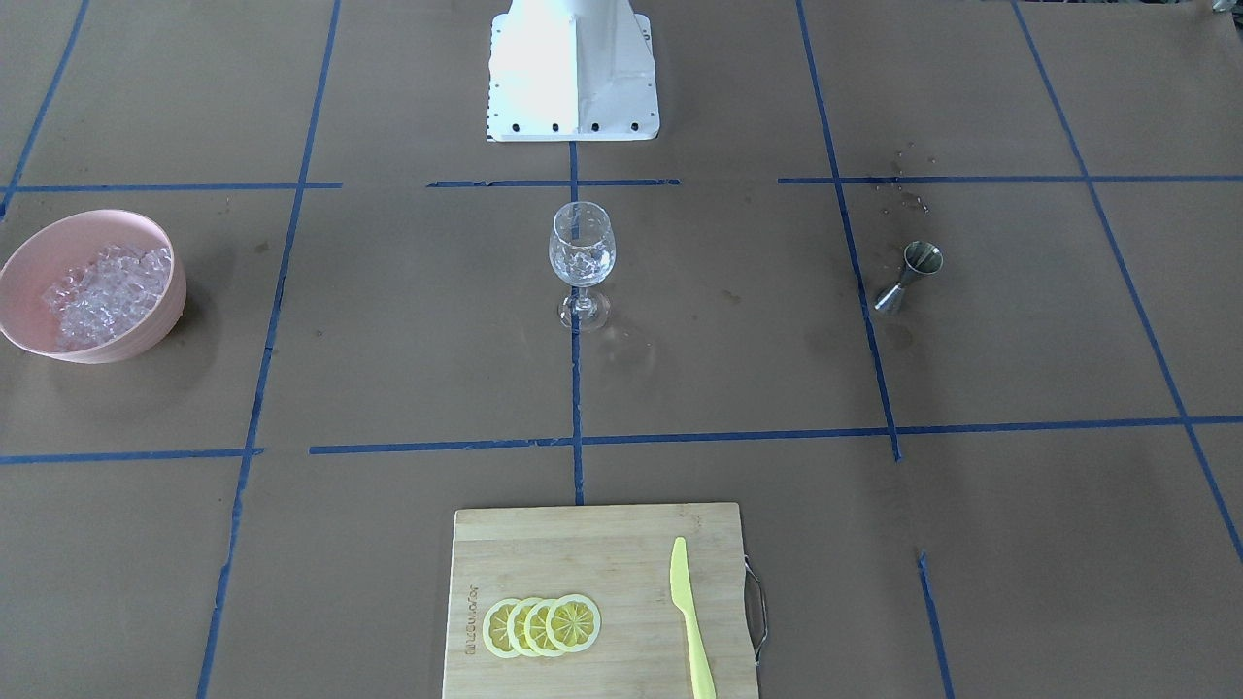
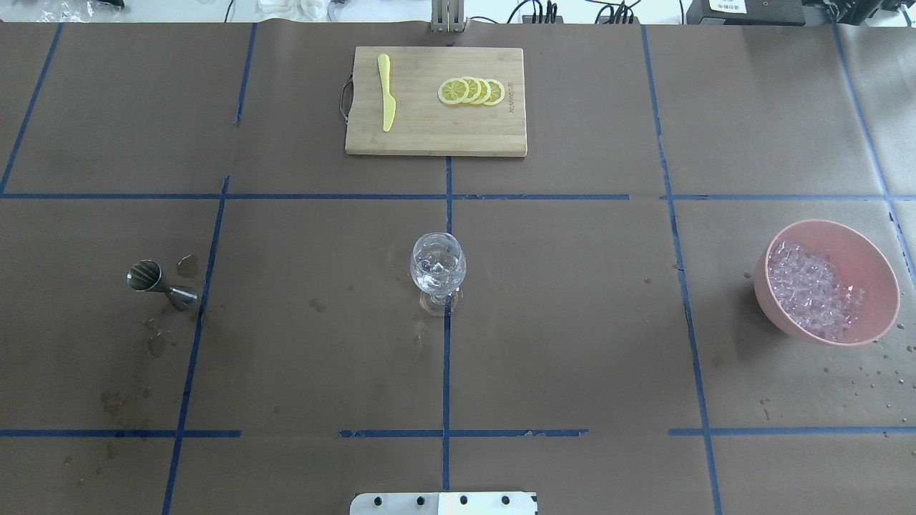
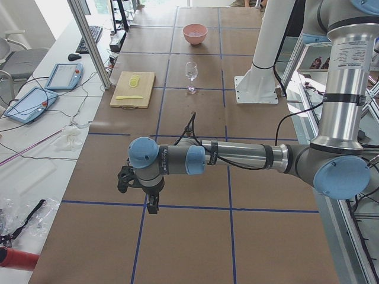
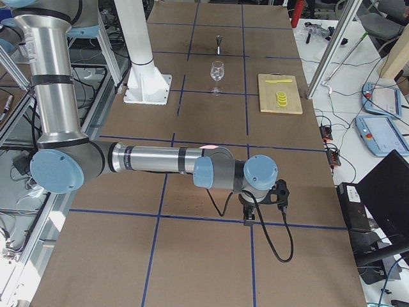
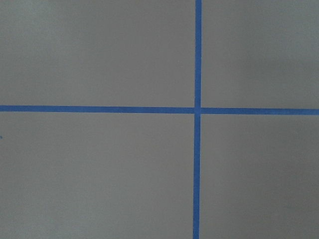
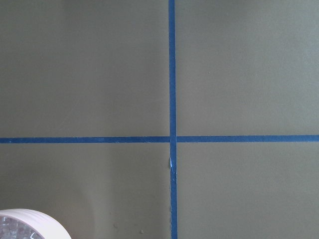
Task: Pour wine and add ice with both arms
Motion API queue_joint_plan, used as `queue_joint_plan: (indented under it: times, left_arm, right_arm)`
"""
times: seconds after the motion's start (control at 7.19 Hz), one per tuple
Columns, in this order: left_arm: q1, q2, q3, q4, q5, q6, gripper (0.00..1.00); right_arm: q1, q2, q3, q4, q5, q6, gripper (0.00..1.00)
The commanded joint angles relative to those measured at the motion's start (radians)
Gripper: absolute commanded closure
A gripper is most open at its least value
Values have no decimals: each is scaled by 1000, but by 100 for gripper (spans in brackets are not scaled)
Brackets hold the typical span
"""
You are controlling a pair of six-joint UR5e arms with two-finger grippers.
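On the brown-papered surface [image 2: 572, 322], a pink bowl [image 2: 882, 282] at the robot's right holds the heaped ice [image 2: 812, 290], the central stemmed glass [image 2: 437, 266] holds what look like a few clear cubes, and whether the left end effector [image 3: 153, 207] or right end effector [image 4: 247, 216] is clenched or released cannot be told.

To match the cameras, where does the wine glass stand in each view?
Front-facing: wine glass at centre, below the white pedestal.
Overhead: centre.
Exterior left: upper middle.
Exterior right: upper middle.
Left wrist: not in it.
Right wrist: not in it.
Landmark: the cutting board, on the glass's far side from the pedestal.
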Motion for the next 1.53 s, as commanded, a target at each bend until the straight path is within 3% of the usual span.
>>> queue_joint_plan:
  times: [0.0, 0.28, 0.56, 1.39]
  left_arm:
    - [-2, 1, -2, 1, -2, -1, 0]
    - [-2, 4, -2, 1, -4, -1, 0]
    - [-2, 11, -2, 1, -4, -1, 0]
    - [-2, 14, 3, -2, -5, 0, 0]
  right_arm:
    - [0, 0, 2, 0, -1, 2, 0]
    - [0, 0, 2, 0, -4, 9, 0]
    - [0, -2, 14, 0, -7, 128, 0]
    - [0, -2, 28, 8, -16, 119, 0]
